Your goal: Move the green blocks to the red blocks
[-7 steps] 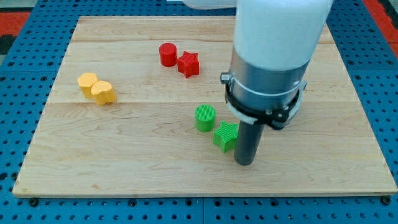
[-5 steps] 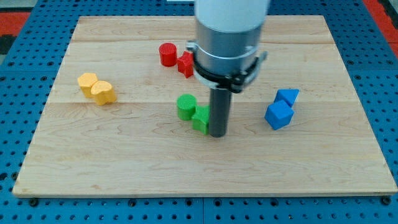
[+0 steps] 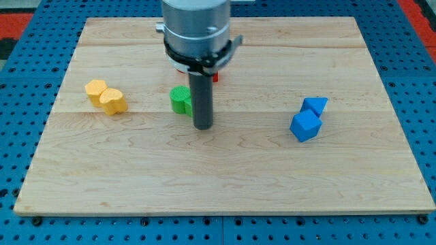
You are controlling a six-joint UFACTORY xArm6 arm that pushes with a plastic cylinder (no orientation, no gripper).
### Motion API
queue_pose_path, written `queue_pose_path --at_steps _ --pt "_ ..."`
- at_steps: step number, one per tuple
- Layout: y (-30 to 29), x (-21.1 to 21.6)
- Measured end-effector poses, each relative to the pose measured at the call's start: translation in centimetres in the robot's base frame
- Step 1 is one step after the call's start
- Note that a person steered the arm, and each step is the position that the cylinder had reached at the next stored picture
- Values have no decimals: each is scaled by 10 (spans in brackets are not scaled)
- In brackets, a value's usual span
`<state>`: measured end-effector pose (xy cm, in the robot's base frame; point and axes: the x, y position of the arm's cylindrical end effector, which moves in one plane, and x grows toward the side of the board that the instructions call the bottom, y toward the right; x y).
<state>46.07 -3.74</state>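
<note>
**Wood, plastic and metal on the board**

The board is showing pale, smooth wood with faint grain and plank seams, matt in finish. The green cylinder is looking like ribbed, matt plastic. The yellow blocks and blue blocks are appearing as smooth, matt plastic. The rod ending in my tip is looking dark and matt, hanging under a dull grey metallic collar. The surrounding blue base is reading as perforated sheet.

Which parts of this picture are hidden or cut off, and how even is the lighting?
Camera view: lighting soft and even, no glare. The arm housing is cropped at the top, hiding most of the red blocks. My tip sits sharp beside the green block.
</note>
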Motion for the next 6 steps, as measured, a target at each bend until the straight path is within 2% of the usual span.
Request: queue_pose_path --at_steps 3,4,6 --pt "-54 -64" --pt "-98 -53" --pt "-65 -83"
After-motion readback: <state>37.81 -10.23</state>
